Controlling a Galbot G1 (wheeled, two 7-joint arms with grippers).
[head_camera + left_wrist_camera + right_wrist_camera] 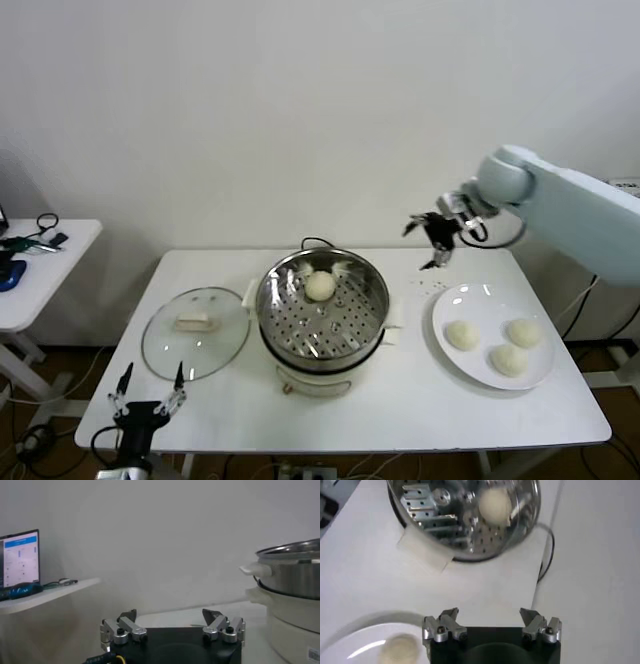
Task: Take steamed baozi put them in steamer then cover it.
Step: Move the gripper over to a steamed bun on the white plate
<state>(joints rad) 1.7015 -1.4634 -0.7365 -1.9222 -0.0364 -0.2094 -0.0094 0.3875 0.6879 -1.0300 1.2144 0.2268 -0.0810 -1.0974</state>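
The steel steamer [322, 310] stands mid-table with one baozi [320, 286] on its perforated tray; both also show in the right wrist view, steamer [465, 515] and baozi [494, 502]. Three more baozi [462, 335] [524, 332] [508, 360] lie on a white plate [445, 300] at the right. The glass cover [196, 332] lies flat on the table left of the steamer. My right gripper [437, 240] hangs open and empty above the table's far edge, between steamer and plate. My left gripper [148, 392] is open and empty, parked low at the table's front-left corner.
A small white side table [45, 265] with cables and a blue object stands at the far left. A black power cord [547, 550] runs behind the steamer. The steamer's side [295, 587] fills the left wrist view's edge.
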